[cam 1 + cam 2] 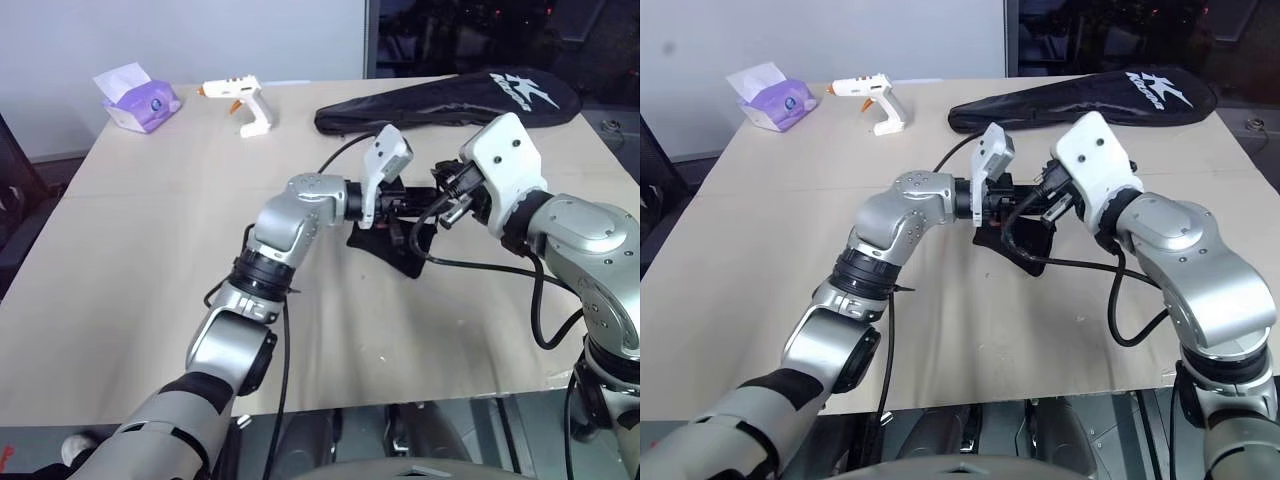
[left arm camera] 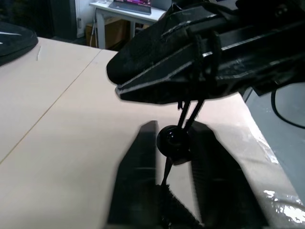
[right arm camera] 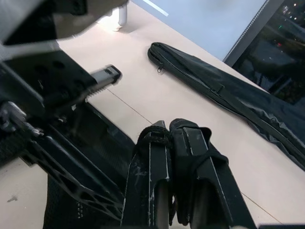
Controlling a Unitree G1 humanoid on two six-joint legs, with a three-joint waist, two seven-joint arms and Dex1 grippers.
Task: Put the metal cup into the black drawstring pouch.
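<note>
Both grippers met over the middle of the table (image 1: pixel 150 300), at the black drawstring pouch (image 1: pixel 1025 247), which hung from its drawstring, clear of the tabletop.

Right gripper (image 3: pixel 171 138): fingers pressed together, clamped on the pouch's drawstring cord. Left gripper (image 2: pixel 172 143): fingers a little apart, with the drawstring toggle (image 2: pixel 170 141) hanging between them; couldn't tell if they were pinching the cord or just straddling it.

Metal cup: couldn't see it anywhere, so couldn't say whether it was inside the pouch.

Room to move: open tabletop in front of and to the left of the pouch, right up to the near edge. Behind the pouch, the long racket bag (image 1: pixel 450 100) lay across the far right side, near but apart from the grippers. Glue gun (image 1: pixel 240 103) and tissue box (image 1: pixel 138 98) sat at the far left, well apart from the work.

View differences: head views showed the two arms converging and the cables looping beside the pouch. Left wrist view gave the toggle and the pouch's underside from close up. Right wrist view showed the cord at the right fingers, plus the racket bag's zipper line beyond.
</note>
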